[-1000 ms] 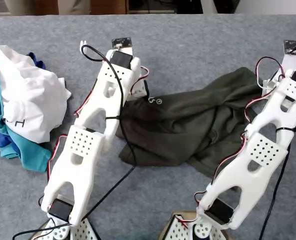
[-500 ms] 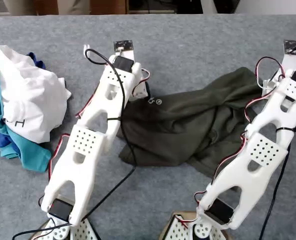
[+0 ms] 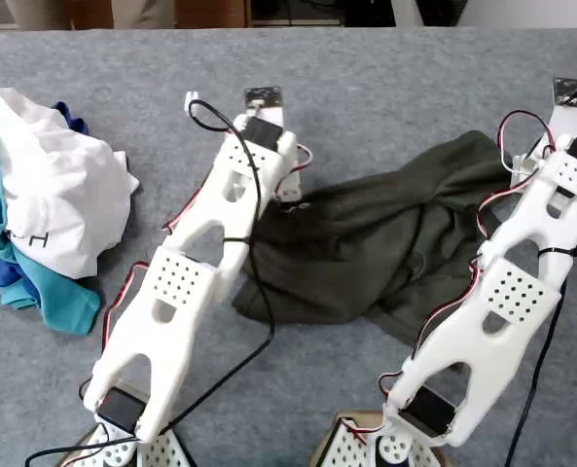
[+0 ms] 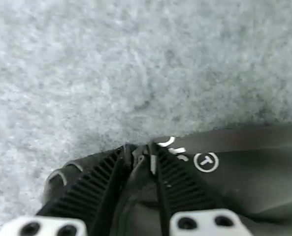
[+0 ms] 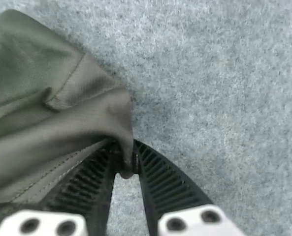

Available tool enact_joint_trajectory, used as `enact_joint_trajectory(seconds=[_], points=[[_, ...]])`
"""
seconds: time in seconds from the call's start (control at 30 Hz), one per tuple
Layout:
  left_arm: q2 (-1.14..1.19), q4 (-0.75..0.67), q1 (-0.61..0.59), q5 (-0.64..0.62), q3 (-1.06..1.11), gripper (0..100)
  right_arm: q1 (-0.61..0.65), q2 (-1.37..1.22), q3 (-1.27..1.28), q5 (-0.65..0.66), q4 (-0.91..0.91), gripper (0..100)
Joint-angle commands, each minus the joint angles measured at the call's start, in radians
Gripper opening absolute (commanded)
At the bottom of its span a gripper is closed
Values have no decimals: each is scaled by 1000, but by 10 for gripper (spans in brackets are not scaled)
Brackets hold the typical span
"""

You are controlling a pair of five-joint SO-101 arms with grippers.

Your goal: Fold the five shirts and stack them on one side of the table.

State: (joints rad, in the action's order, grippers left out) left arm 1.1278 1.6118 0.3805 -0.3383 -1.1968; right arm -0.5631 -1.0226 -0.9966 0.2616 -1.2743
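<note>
Seen from above, a crumpled dark green shirt (image 3: 366, 243) is being held at mid-desk (image 3: 414, 88) between both arms, and a pile of shirts (image 3: 45, 204) is being shown heaped at the left edge. At the left wrist, the shirt's edge is being pinched by the left fingers (image 4: 99, 187). At the right wrist, a fold is being clamped by the right fingers (image 5: 165, 182).

- Grey felt (image 3: 385, 88) is spread from near edge to far edge.
- Brown wooden furniture (image 3: 210, 14) is seen beyond the far edge, left of centre.
- Dark shapes (image 3: 366, 12) are seen right of it, too dim to tell.
</note>
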Motion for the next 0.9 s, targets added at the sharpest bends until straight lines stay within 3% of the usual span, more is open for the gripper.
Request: enact_joint_trajectory(seconds=[0.0, 0.3, 0.53, 0.87], points=[[-15, 8, 6, -9, -25, 53, 15, 13, -47, 11, 18, 2], [-22, 12, -8, -9, -25, 62, 15, 13, -47, 11, 18, 2], [-13, 141, -41, -9, -178, 195, 15, 13, -48, 11, 18, 2], [-13, 147, -43, -5, -221, 196, 15, 13, -48, 11, 18, 2]])
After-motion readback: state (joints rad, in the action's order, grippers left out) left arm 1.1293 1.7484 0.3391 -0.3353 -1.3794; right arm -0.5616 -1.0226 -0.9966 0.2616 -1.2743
